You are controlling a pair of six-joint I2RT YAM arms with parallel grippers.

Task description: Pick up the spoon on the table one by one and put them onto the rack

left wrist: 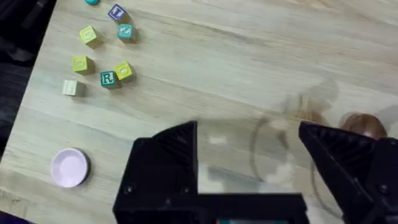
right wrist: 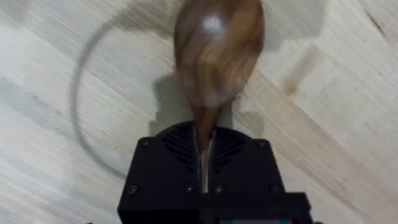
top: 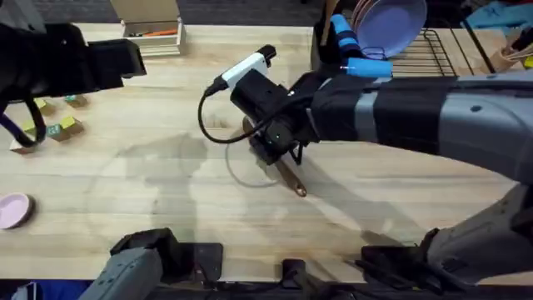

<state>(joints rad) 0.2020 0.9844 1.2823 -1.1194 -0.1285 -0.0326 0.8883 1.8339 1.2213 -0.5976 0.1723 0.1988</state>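
A dark reddish-brown wooden spoon (right wrist: 217, 50) is near the middle of the table (top: 166, 183). My right gripper (right wrist: 204, 140) is shut on its handle just behind the oval bowl. From overhead, the right gripper (top: 271, 150) covers the bowl, and the spoon's handle end (top: 293, 179) sticks out toward the front. I cannot tell whether the spoon is off the wood. My left gripper (left wrist: 249, 162) hangs open and empty over the table's left side, with the spoon's bowl (left wrist: 364, 123) off to one side. The black wire rack (top: 433, 50) stands at the back right.
Purple and pink plates (top: 387, 21) sit in the rack, and blue cups are at its end. Coloured letter blocks (left wrist: 106, 68) and a small pink dish (left wrist: 69, 167) are at the left. A beige box (top: 150, 29) stands at the back left.
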